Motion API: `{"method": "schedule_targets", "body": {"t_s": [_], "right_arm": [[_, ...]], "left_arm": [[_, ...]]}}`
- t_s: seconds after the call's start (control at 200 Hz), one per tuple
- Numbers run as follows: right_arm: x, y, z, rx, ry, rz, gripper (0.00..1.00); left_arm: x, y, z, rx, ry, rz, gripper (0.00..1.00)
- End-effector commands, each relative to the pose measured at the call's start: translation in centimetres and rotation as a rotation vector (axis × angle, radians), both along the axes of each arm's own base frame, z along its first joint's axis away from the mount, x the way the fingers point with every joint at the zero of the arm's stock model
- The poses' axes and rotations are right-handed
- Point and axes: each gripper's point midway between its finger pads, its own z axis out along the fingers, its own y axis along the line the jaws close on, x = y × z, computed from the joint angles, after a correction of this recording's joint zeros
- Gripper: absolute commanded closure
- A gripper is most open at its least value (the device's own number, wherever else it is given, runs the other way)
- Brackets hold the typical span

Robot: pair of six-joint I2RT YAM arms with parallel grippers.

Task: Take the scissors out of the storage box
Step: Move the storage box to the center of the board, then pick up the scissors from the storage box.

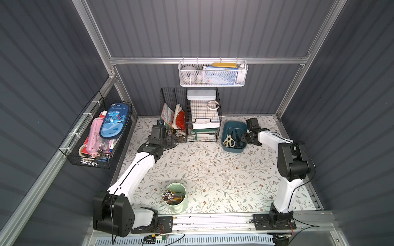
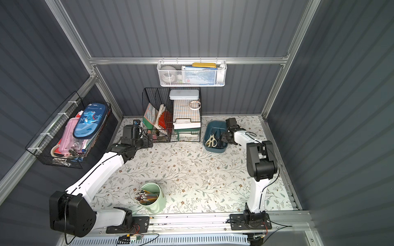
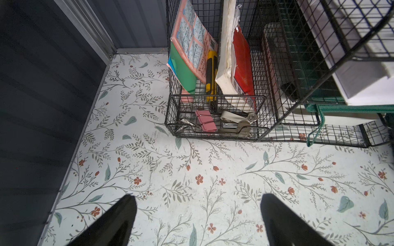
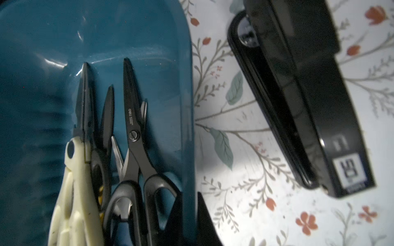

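Note:
The dark teal storage box (image 1: 232,127) (image 2: 215,126) (image 4: 138,32) stands on the floral table just right of the wire organiser. Several scissors lie in its near end: a large cream-handled pair (image 1: 228,140) (image 2: 211,140) (image 4: 72,191), a long black pair (image 4: 133,132) and smaller black ones (image 4: 85,102). My right gripper (image 1: 245,136) (image 2: 223,137) (image 4: 189,213) is shut on the box's right wall, one finger inside beside the black handles, the other outside. My left gripper (image 1: 160,127) (image 3: 198,200) hangs open over bare table at the far left.
A black stapler (image 4: 298,95) lies on the table just right of the box. The black wire-mesh organiser (image 1: 189,115) (image 3: 213,115) stands at the back. A green cup of pencils (image 1: 175,197) is at the front, and a white mesh basket (image 1: 213,74) hangs on the back wall.

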Motion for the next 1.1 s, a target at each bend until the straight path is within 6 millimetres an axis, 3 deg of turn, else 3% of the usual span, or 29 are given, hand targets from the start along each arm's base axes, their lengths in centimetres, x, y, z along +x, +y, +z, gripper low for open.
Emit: {"method": "schedule_targets", "body": {"t_s": [0.0, 0.13, 0.26, 0.325, 0.49, 0.62, 0.851, 1.096], "right_arm": [[1.4, 1.0, 0.8, 0.018, 0.0, 0.075, 1.0], [1.9, 1.7, 0.0, 0.046, 0.021, 0.102, 1.0], [1.4, 1.4, 0.3, 0.041, 0.015, 0.086, 0.88], [1.2, 1.1, 1.4, 0.033, -0.006, 0.081, 0.79], [0.9, 1.3, 7.3, 0.043, -0.125, 0.097, 0.67], [1.1, 3.3, 9.4, 0.046, -0.184, 0.158, 0.61], [1.7, 8.0, 6.2, 0.058, -0.086, 0.26, 0.61], [1.5, 9.0, 2.2, 0.054, 0.014, 0.269, 0.62]], "left_arm": [[-0.8, 0.0, -0.5, -0.005, 0.019, 0.005, 0.04], [-0.7, 0.1, -0.7, 0.002, 0.024, 0.006, 0.04], [-0.7, 0.2, -0.6, 0.005, 0.021, 0.009, 0.04], [-0.6, 0.1, -0.4, 0.003, 0.017, 0.008, 0.03], [-0.4, -0.1, 0.0, -0.005, 0.015, -0.001, 0.04], [-0.3, -0.2, -0.3, -0.005, 0.025, -0.002, 0.04], [-0.4, -0.3, -0.9, -0.003, 0.047, -0.009, 0.04], [-0.3, -0.7, -1.2, 0.031, 0.08, -0.049, 0.04]]}}
